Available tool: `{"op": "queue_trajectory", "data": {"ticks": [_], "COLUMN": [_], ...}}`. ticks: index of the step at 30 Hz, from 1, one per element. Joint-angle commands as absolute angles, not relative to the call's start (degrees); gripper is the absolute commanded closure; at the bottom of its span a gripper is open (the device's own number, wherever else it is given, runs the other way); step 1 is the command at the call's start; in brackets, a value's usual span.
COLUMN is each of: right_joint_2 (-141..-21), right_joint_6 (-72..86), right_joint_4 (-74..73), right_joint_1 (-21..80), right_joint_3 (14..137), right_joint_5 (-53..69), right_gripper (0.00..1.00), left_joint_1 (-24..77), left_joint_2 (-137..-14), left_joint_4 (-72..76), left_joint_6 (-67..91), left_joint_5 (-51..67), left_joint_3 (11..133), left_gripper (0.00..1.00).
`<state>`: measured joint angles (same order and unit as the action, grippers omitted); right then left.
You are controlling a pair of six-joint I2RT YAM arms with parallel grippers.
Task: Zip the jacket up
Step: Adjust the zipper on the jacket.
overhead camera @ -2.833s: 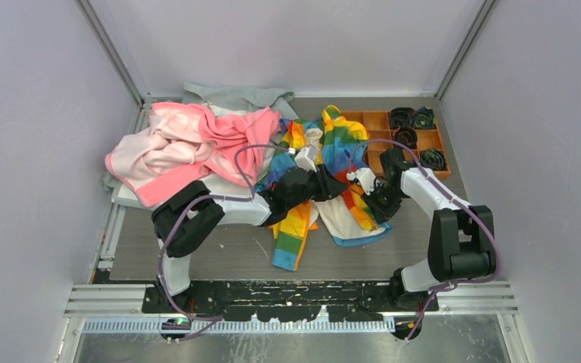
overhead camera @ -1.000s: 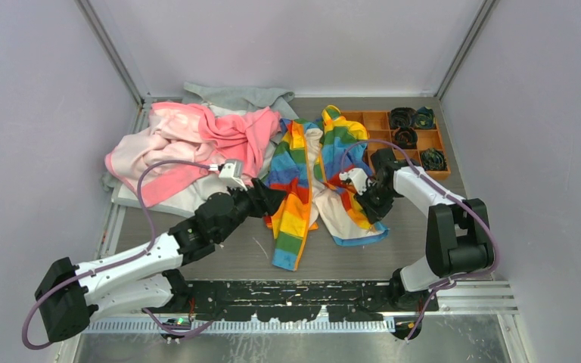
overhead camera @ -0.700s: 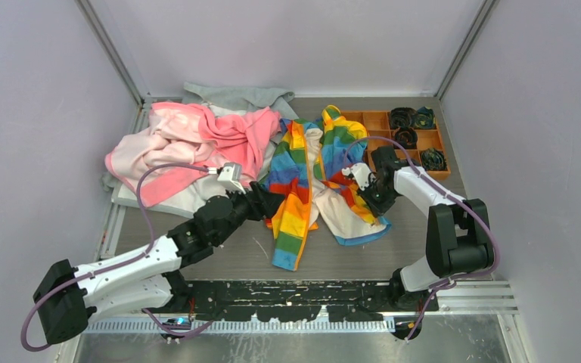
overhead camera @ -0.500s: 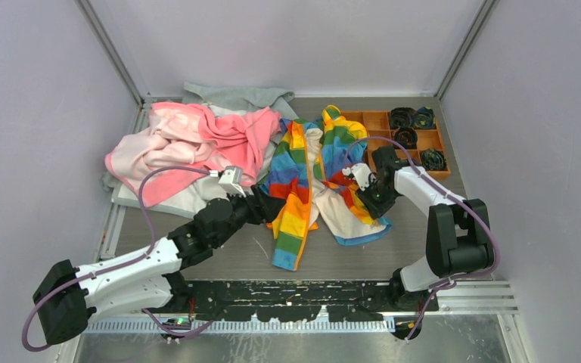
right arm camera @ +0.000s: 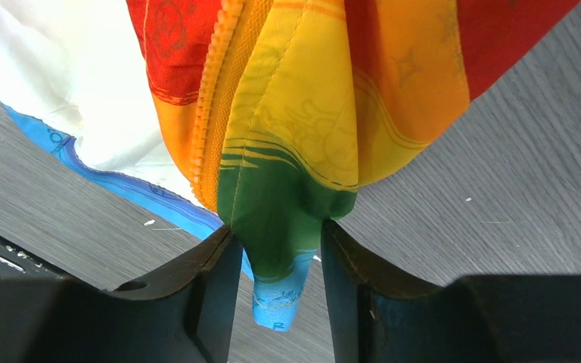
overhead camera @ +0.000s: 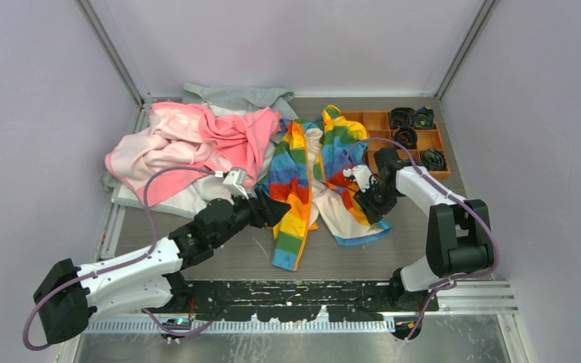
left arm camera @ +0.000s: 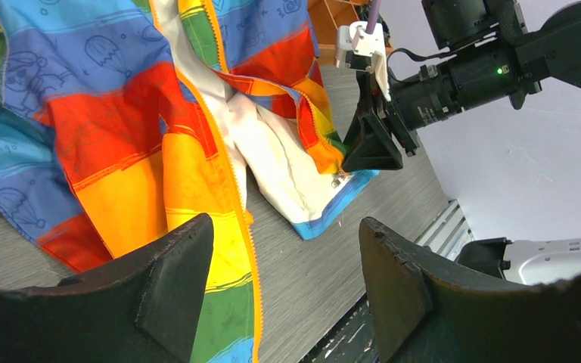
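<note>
**While the left gripper (overhead camera: 276,212) hangs open, the right gripper (right arm camera: 276,234) has a fold of the jacket (overhead camera: 302,178)**

Where the left arm was bent over the middle of the jacket nearly three seconds ago, it now lies stretched out low from the left. Its gripper sits at the outer edge of the jacket's left front panel. Over the last second it has slid a little toward the near edge of the table (overhead camera: 227,257). Its fingers stand wide apart with nothing between them, and the left wrist view shows striped cloth, the orange zipper (left arm camera: 227,166) and bare table under the gap.

The right gripper has hardly moved. Its fingers are partly apart, and a bunched green and yellow fold of the right front panel fills the space between them, touching both inner faces. A blue tip of cloth hangs past them.

The jacket lies unzipped in the middle of the table with its cream lining showing. Its left panel is spread flatter than before. The pink garment (overhead camera: 189,140) is just to its left, and the orange tray (overhead camera: 378,121) is to its far right.
</note>
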<state>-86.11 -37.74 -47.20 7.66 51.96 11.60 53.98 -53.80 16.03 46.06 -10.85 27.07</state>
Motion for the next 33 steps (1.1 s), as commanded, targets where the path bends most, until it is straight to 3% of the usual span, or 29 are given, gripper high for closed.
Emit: {"op": "queue_trajectory", "data": {"ticks": [1, 13, 33], "right_joint_2": [-83.25, -81.69, -79.87], "right_joint_6": [-39.1, -39.99, -43.31], "right_joint_4": [-48.34, -49.31, -52.28], "right_joint_1": [7.37, 7.14, 6.99], "right_joint_3": [53.53, 53.27, 53.27], "right_joint_5": [14.35, 16.12, 20.78], "right_gripper": [0.51, 0.44, 0.4], "left_joint_1": [53.79, 53.71, 53.43], "left_joint_2": [-54.03, -56.13, -58.27], "left_joint_4": [19.59, 21.63, 20.53], "left_joint_6": [45.88, 46.93, 46.93], "left_joint_5": [-9.14, -6.72, -3.04], "left_joint_3": [28.24, 28.33, 29.84], "left_gripper": [0.29, 0.23, 0.23]}}
